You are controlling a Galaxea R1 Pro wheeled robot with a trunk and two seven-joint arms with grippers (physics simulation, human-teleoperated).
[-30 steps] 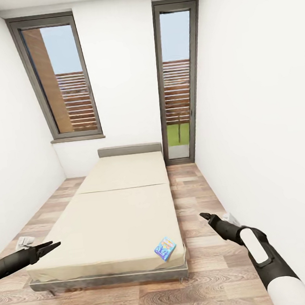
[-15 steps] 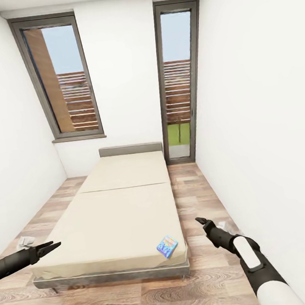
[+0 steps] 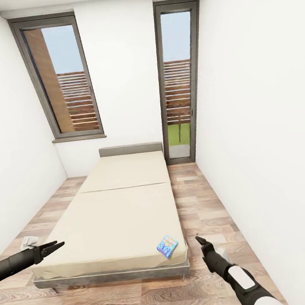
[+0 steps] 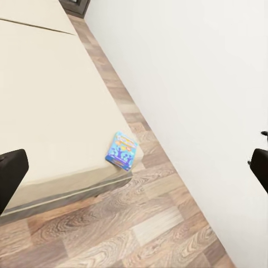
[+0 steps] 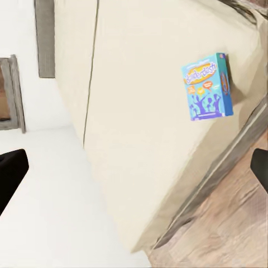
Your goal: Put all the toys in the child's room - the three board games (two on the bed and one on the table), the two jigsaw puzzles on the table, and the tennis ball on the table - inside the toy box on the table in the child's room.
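A small blue board game [image 3: 167,246] lies flat on the near right corner of the bed [image 3: 117,218], a low beige mattress on a thin grey frame. It also appears in the left wrist view [image 4: 122,150] and the right wrist view [image 5: 207,86]. My right gripper [image 3: 200,240] hangs open over the floor just right of that corner, apart from the game. My left gripper [image 3: 53,248] is open and empty at the bed's near left corner. The toy box, the table, the puzzles and the tennis ball are out of view.
White walls close in on both sides, with the right wall [image 3: 264,135] near my right arm. A strip of wood floor [image 3: 200,199] runs between bed and wall. A small pale part of my left arm shows by the left gripper. A window [image 3: 66,81] and a glass door [image 3: 178,83] stand behind the bed.
My right arm has drawn back and down, its gripper now lower and closer to the bed's near right corner. The left gripper has barely moved. The view shifted slightly.
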